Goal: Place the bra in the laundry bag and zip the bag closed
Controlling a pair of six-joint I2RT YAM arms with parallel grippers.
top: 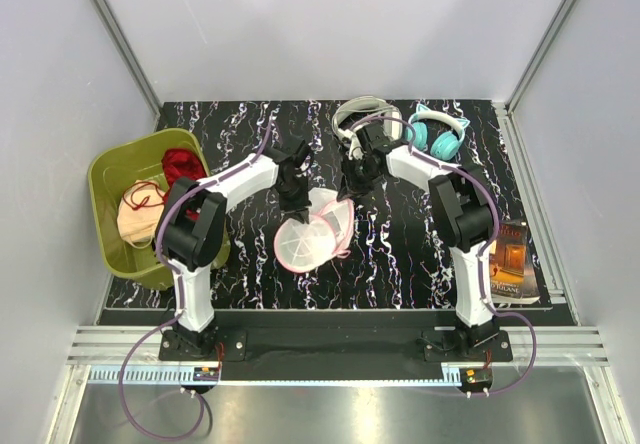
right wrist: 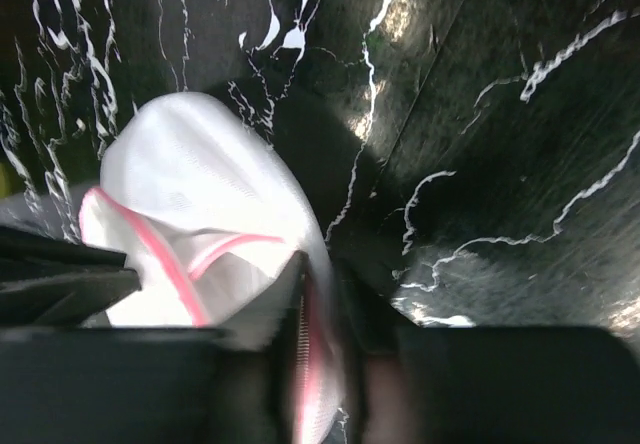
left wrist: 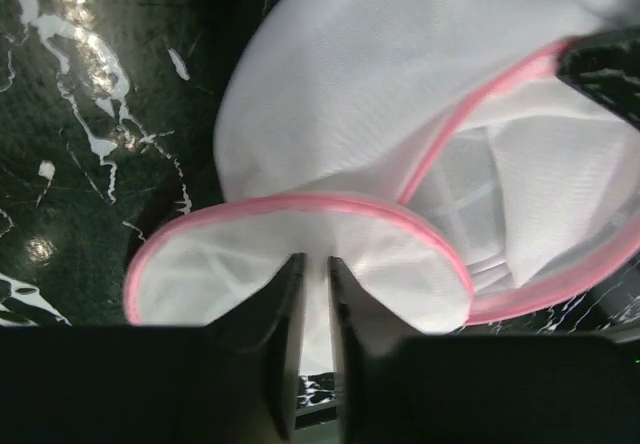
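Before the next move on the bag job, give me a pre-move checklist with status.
1. Left hand gripping the laundry bag: ok, fingers shut on the pink-trimmed flap.
2. Right hand gripping the bag: ok, shut on the opposite pink edge, though that wrist view is blurred.
3. Bag mouth open: ok, the inside shows in the left wrist view.
4. Bra in the bag: not ok, it lies in the green basket at the left of the table.
5. A hand free to fetch the bra: not ok, both are on the bag.
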